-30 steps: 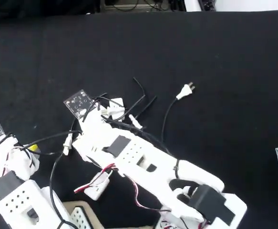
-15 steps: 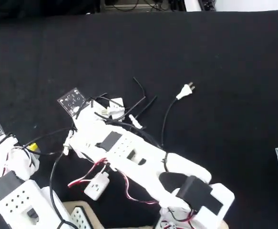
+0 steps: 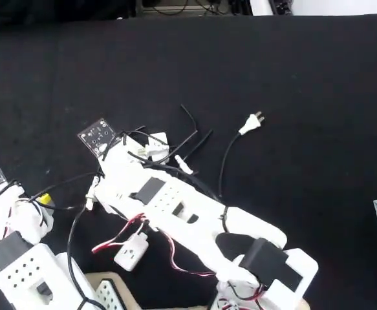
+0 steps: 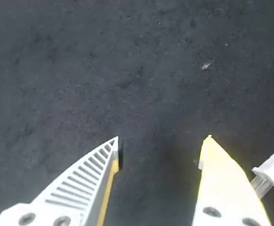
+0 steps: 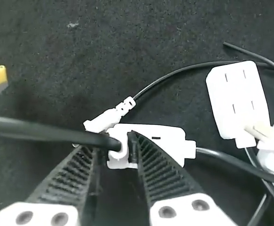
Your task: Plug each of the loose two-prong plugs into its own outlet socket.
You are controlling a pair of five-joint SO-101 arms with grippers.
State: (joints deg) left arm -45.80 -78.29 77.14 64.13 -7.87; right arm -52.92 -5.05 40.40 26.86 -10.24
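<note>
Near the outlet socket (image 5: pixel 238 101), the right claw (image 5: pixel 115 145) pinches a white plug (image 5: pixel 160 141); the left claw (image 4: pixel 161 139) gapes wide above the bench (image 4: pixel 127 56).

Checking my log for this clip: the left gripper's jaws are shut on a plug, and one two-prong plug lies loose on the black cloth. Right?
Not quite. The left gripper has its jaws open with nothing between them, as the left wrist view shows. The two-prong plug does lie loose on the black cloth.

plug (image 3: pixel 251 123) on table (image 3: pixel 317 77), right of right arm (image 3: pixel 175 206)
</note>
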